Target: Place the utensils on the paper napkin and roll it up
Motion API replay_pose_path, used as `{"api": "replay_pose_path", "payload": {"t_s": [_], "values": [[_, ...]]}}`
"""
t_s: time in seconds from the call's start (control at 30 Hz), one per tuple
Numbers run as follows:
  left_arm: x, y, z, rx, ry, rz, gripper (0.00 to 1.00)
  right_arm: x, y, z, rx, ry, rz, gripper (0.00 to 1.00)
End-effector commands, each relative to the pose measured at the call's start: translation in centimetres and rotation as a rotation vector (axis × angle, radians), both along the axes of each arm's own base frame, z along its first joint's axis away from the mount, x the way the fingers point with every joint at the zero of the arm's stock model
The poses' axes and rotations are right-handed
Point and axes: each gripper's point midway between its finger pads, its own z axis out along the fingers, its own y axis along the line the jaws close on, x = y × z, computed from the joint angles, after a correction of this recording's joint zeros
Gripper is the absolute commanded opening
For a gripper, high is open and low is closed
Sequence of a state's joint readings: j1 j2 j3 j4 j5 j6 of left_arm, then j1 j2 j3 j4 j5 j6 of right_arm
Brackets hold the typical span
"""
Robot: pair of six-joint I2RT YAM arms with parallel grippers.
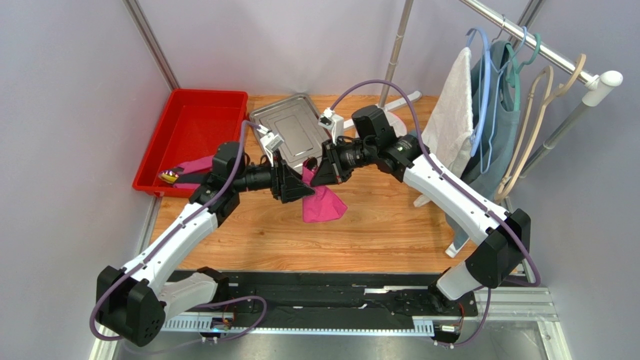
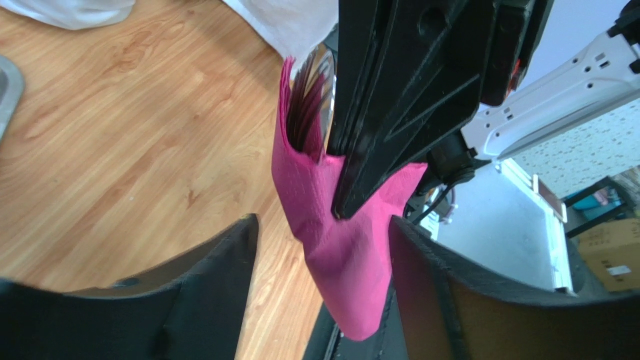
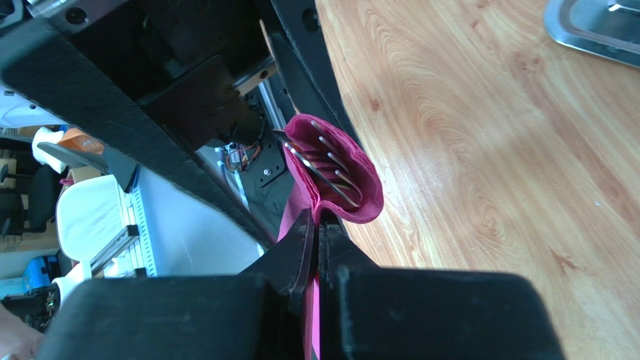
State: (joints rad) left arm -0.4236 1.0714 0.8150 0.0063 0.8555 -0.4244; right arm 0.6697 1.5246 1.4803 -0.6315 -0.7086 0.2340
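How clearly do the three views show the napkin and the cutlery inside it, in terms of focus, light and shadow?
Top external: evenly lit and sharp, though much of the paper napkin is covered. Left wrist: napkin crisp and bright, the left gripper dark and soft-edged. Right wrist: the utensils glint inside the fold; the right gripper lies in shadow.

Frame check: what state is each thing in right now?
paper napkin: wrapped into a tube, open at one end.
utensils: inside the paper napkin, tines showing.
right gripper: shut on the paper napkin.
left gripper: open, fingers either side of it.
steel tray: lying flat.
white towel: hanging up.
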Motion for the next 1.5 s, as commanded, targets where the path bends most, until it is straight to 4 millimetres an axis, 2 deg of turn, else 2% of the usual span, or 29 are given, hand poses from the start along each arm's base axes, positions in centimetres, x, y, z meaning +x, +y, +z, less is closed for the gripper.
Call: {"api": "replay_pose_path", "payload": {"t_s": [0.0,0.1,0.33,0.43,0.5,0.53,0.57,0.67,0.73,0.77,0.9,0.93,0.97,1.0,1.13,1.23,1.47], "values": [[0.0,-0.5,0.8,-0.045,-0.040,-0.007,0.60,-0.3,0.9,3.5,0.082,-0.051,0.018,0.00],[-0.1,-0.5,0.4,-0.052,-0.021,-0.001,0.57,-0.5,1.0,3.8,0.091,-0.045,0.022,0.00],[-0.2,-0.6,0.2,-0.068,0.001,-0.005,0.59,-0.4,1.3,4.2,0.099,-0.038,0.015,0.00],[-0.3,-0.7,-0.1,-0.076,0.011,-0.012,0.51,-0.4,1.3,4.3,0.100,-0.036,0.011,0.00],[-0.4,-0.8,0.1,-0.088,0.003,-0.022,0.42,-0.5,1.2,4.3,0.099,-0.035,0.010,0.00],[-0.5,-0.8,0.0,-0.090,0.006,-0.025,0.36,-0.5,1.2,4.4,0.100,-0.035,0.011,0.00],[-0.6,-0.8,0.1,-0.095,0.000,-0.032,0.25,-0.6,1.2,4.3,0.098,-0.033,0.013,0.00],[-0.6,-0.8,0.4,-0.104,-0.006,-0.034,0.07,-0.7,1.3,4.5,0.105,-0.028,0.020,0.00],[-0.7,-0.9,0.6,-0.109,0.000,-0.037,0.00,-0.6,1.3,4.7,0.111,-0.031,0.026,0.00],[-0.9,-0.9,0.6,-0.110,0.003,-0.042,0.00,-0.6,1.2,4.9,0.116,-0.032,0.030,0.01],[-0.9,-0.5,0.9,-0.120,0.008,-0.030,0.00,0.1,0.4,6.1,0.150,-0.011,0.022,0.25],[-0.9,-0.5,1.2,-0.130,0.008,-0.024,0.00,0.6,0.0,6.3,0.155,-0.018,0.011,0.36],[-0.8,-0.3,1.4,-0.137,0.011,-0.021,0.00,0.7,-0.3,6.4,0.156,-0.027,0.011,0.41],[-0.6,-0.1,1.6,-0.143,0.013,-0.010,0.00,0.8,-0.6,6.6,0.157,-0.035,0.009,0.49],[-0.2,0.5,3.0,-0.178,0.009,0.004,0.00,0.1,-2.4,6.1,0.138,-0.059,0.022,0.67],[0.0,0.9,4.2,-0.192,-0.003,0.011,0.00,-0.9,-3.5,4.4,0.078,-0.091,0.056,0.67],[-0.3,1.0,5.6,-0.212,-0.018,-0.008,0.00,-3.3,-5.5,2.6,0.030,-0.119,0.096,0.66]]}}
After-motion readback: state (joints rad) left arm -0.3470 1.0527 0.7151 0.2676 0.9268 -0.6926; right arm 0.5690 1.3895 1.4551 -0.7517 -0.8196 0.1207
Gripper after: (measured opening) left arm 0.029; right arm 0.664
